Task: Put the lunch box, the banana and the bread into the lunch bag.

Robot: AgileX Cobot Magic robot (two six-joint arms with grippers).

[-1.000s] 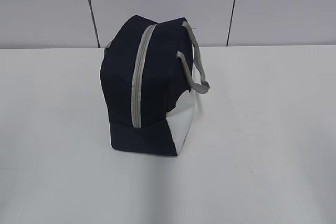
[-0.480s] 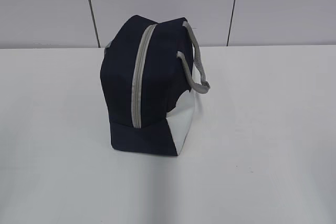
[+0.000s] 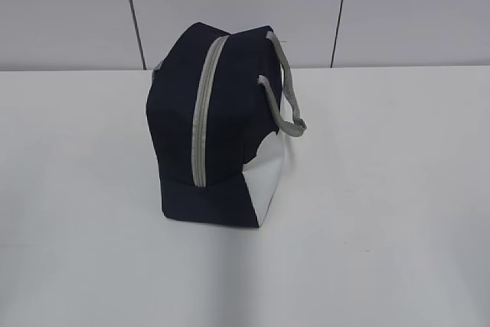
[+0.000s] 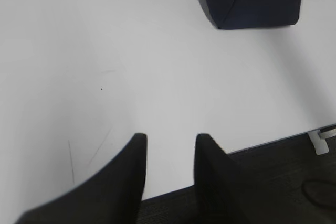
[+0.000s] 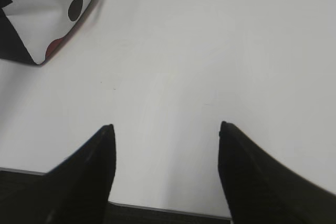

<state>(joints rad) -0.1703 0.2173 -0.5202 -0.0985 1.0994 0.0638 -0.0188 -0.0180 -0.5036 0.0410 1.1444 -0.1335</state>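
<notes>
The lunch bag [image 3: 218, 124] is seen standing alone in the middle of the white desk [image 3: 398, 189]. Its grey zipper [image 3: 201, 112] is drawn shut along the top and down the near end. The long side of the bag is pointed away from the camera, toward the wall. A white end panel [image 3: 268, 178] is seen low on its right side, and the grey strap handles [image 3: 285, 89] are hung over that side too.

The lunch box, the banana and the bread are not seen in any view. They may already be packed inside, but this cannot be told, since the bag is closed.

The left gripper [image 4: 169, 142] is held near the front edge of the desk. Its fingers [image 4: 137, 153] are parted a little and nothing is held. From it, the bag is found ahead and to the right.

The right gripper [image 5: 165, 129] is also held at the front edge. Its fingers [image 5: 102, 148] are spread wide and nothing is held. From it, the bag is found ahead and to the left, well apart.

Neither arm can be called clearly nearer. The bag is touched by neither.
</notes>
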